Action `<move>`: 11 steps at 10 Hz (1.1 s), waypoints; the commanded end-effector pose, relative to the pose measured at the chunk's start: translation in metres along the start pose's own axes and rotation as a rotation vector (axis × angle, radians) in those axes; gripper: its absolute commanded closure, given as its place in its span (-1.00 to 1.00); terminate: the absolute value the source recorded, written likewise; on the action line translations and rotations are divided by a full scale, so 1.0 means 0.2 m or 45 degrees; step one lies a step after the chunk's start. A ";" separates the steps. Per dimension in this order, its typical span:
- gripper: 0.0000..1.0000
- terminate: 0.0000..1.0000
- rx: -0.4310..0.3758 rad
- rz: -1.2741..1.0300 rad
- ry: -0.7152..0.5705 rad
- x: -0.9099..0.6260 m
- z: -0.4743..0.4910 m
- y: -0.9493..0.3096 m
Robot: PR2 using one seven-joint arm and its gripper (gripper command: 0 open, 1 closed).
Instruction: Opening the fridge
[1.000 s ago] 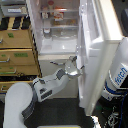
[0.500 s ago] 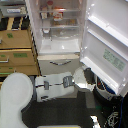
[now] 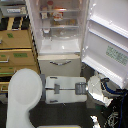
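Note:
The tall white fridge [image 3: 59, 55] stands open in the exterior view. Its lit shelves [image 3: 60, 20] hold food. The upper door [image 3: 107, 40] is swung out toward the exterior view's right, and a green-printed label [image 3: 116, 53] shows on its inner side. A lower drawer with a silver curved handle [image 3: 59, 63] is shut. My white arm [image 3: 65, 89] reaches from the shoulder [image 3: 22, 95] toward the right. My gripper [image 3: 98, 88] is by the door's bottom edge, and its fingers are too blurred to read.
A tan wooden drawer cabinet [image 3: 17, 50] stands against the fridge's left side. Blue and white robot parts and cables [image 3: 111, 92] sit under the open door at the lower right. The floor is dark.
The door has swung wider toward the right. My arm has dropped lower and stretched out to the right, following the door's bottom edge.

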 end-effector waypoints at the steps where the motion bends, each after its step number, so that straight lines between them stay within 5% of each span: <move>1: -1.00 -1.00 -0.003 0.785 -0.067 -1.49 -0.18 0.02; 9: -1.00 -1.00 0.035 1.294 -0.150 -2.69 -0.35 -0.07; 10: -1.00 -1.00 0.185 1.252 -0.238 -2.82 -0.42 -0.16; 11: -1.00 -1.00 0.185 1.282 -0.255 -2.88 -0.44 -0.16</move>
